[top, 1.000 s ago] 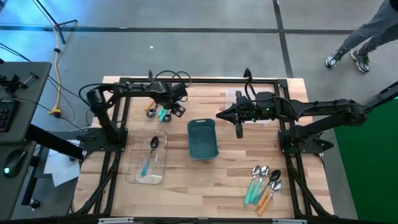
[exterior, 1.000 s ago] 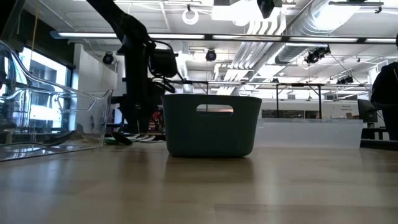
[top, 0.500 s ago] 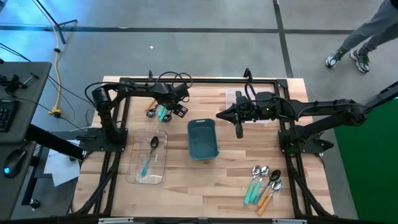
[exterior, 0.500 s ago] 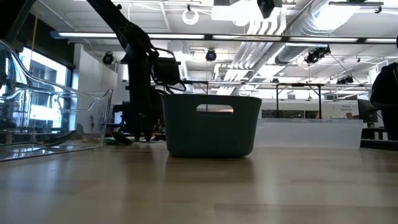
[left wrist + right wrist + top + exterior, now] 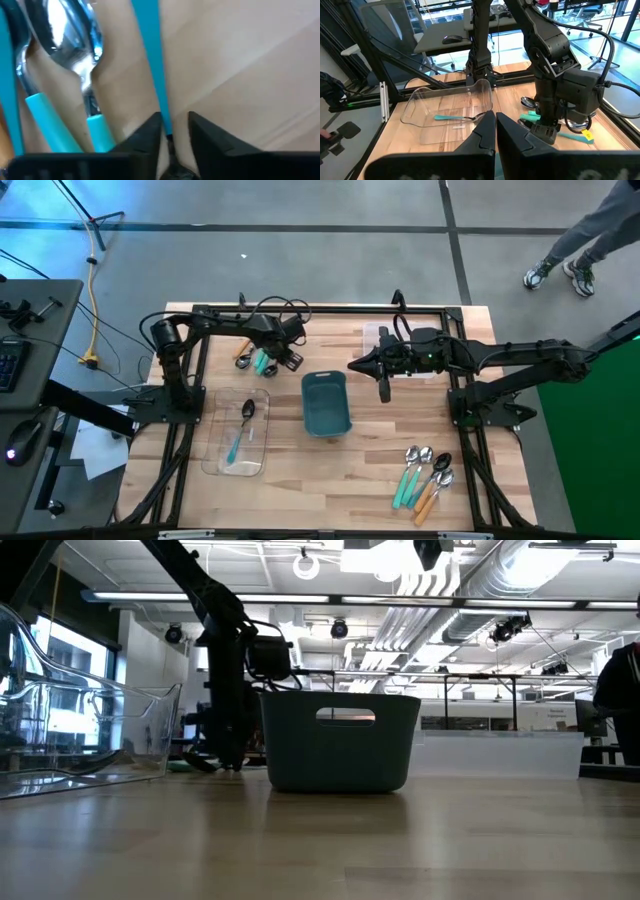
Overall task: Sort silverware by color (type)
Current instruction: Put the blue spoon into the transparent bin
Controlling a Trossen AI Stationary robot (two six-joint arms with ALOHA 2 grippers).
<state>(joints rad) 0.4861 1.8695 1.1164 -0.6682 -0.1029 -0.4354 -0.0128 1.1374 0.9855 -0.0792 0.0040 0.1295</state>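
Note:
Several spoons [image 5: 255, 361] with teal and orange handles lie in a pile on the table at the far left. My left gripper [image 5: 268, 363] points straight down into this pile. In the left wrist view its open fingers [image 5: 175, 127] stand close on either side of one teal handle [image 5: 152, 65], near where it meets the metal neck. One teal spoon [image 5: 241, 435] lies in a clear tray [image 5: 236, 467]. More spoons [image 5: 425, 475] lie at the near right. My right gripper [image 5: 384, 392] hangs shut above the table, right of the teal bin [image 5: 326, 405].
The teal bin stands at the table's middle. A second clear tray [image 5: 372, 335] sits at the far edge under the right arm. A person [image 5: 580, 250] stands on the floor beyond the table's far right corner.
My left gripper has sunk straight down onto the far-left spoon pile, and in the low view its fingers have drawn closer together. The spoons lie as before.

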